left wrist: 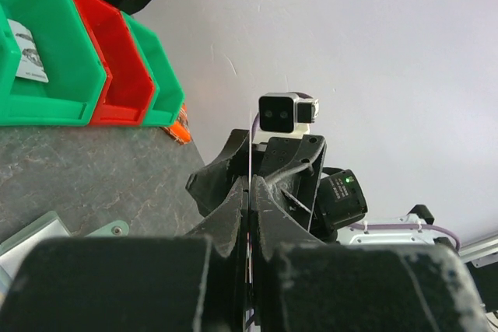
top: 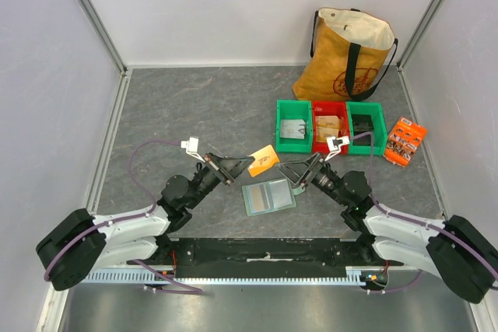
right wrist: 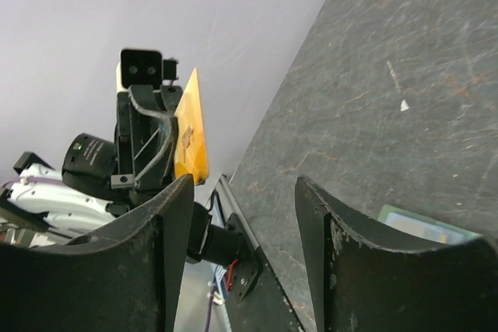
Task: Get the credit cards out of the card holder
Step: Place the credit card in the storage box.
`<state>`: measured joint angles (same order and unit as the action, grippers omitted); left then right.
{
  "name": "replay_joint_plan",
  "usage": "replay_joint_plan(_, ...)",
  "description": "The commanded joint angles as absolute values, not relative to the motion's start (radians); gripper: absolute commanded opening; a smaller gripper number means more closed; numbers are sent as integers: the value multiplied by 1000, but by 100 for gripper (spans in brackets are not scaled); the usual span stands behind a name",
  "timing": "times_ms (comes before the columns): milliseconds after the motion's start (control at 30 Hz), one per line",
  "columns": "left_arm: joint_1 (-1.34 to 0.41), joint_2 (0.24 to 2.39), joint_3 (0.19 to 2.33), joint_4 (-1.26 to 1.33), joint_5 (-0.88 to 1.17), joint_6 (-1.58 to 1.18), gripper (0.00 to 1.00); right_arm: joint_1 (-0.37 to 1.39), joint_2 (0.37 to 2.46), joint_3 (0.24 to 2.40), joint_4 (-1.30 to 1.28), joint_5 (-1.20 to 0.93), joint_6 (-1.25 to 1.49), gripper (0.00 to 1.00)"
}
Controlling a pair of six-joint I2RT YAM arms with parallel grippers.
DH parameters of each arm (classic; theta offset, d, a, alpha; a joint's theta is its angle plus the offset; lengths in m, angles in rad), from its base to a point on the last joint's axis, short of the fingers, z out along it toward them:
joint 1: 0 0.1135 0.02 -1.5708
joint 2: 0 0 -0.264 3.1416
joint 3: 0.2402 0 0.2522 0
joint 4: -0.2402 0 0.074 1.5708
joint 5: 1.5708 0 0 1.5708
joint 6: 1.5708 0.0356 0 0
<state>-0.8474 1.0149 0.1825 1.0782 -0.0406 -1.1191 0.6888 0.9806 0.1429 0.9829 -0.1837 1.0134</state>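
One card out: the thin tan-gold rectangular credit card is held in the air between the two arms, above and just behind the holder, clear of the bench.
Card holder: the flat pale-green folding card holder, with blue-grey pocket panels, lies open on the grey stone-patterned bench in front of the arm bases. Whether other cards sit in its pockets cannot be told.
Left end effector: the left end effector is clamped tight on one end of the card. In the left wrist view the card shows only as a thin edge-on line between the closed fingers.
Right end effector: the right end effector is partly open with nothing between its fingers. Its tips face the card's free end from near by.
Step in hand: judged to be a hand-over of the card from left to right.
Alignment: in the right wrist view the card appears over one finger, not centred in the gap. Shift sideways until it is centred.
Method: keep the pads parallel to the card faces and advance until the free end lies well between them. Close fully before the left side lets go.
Caution: a corner grip would likely let the stiff card pivot or slip.
Surroundings: the row of green and red plastic bins stands well behind.
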Motion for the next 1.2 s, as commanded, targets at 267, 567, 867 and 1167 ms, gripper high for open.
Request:
replay_joint_plan(267, -844, 1112, 207, 1241, -6, -1218, 2, 792, 1170, 229, 1313, -176, 1020, 50)
replay_joint_plan(567, -844, 1045, 186, 1140, -32, -1184, 3, 795, 1135, 225, 1264, -146, 997, 0)
replay_joint_plan(867, -833, 867, 218, 791, -51, -1065, 46, 755, 988, 222, 1043, -106, 939, 0)
replay_joint_plan(1167, -776, 638, 541, -137, -318, -703, 79, 505, 727, 310, 496, -57, 803, 0)
